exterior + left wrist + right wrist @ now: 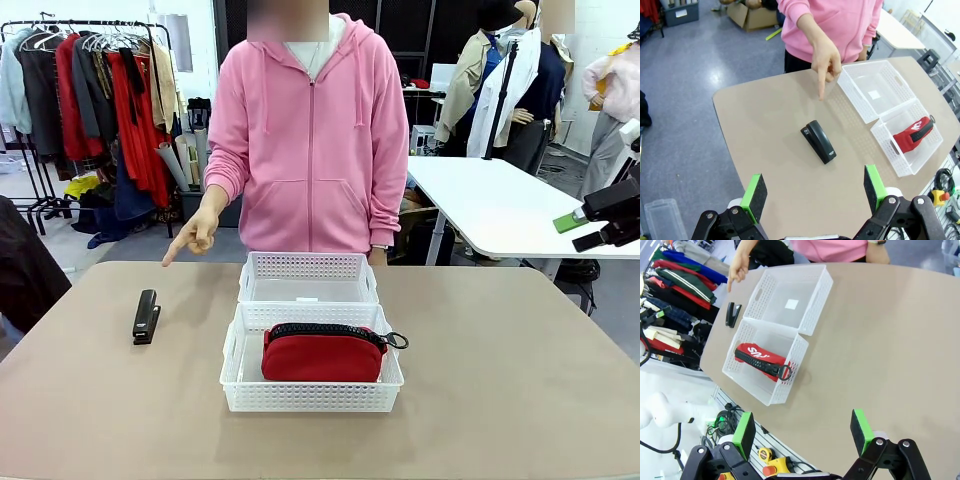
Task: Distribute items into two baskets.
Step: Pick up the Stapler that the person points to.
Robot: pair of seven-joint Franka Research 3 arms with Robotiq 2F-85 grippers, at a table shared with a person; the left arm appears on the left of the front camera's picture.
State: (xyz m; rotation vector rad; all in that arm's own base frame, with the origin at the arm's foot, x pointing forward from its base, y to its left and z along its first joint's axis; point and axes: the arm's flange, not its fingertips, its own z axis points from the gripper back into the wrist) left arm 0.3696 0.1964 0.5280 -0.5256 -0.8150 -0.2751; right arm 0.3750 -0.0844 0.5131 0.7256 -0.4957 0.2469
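Observation:
A red pouch [322,356] with a black zipper lies inside the near white basket [310,397]. The far white basket [308,266] touches it and holds nothing. A black stapler [146,316] lies on the tan table to the left of the baskets. The person's hand [195,235] points a finger down toward the table just beyond the stapler. My left gripper [814,186] hangs open high up, off to the side of the stapler [818,141]. My right gripper [802,430] is open too, well above the table and off to the side of the pouch [762,361], with nothing between its fingers. It also appears as my right gripper [588,227] at the front view's right edge.
The person in a pink hoodie [310,130] stands at the table's far edge. A second white table [500,200] is behind on the right and a clothes rack [90,90] behind on the left. Cables and a stop button [940,196] lie below the table's near side.

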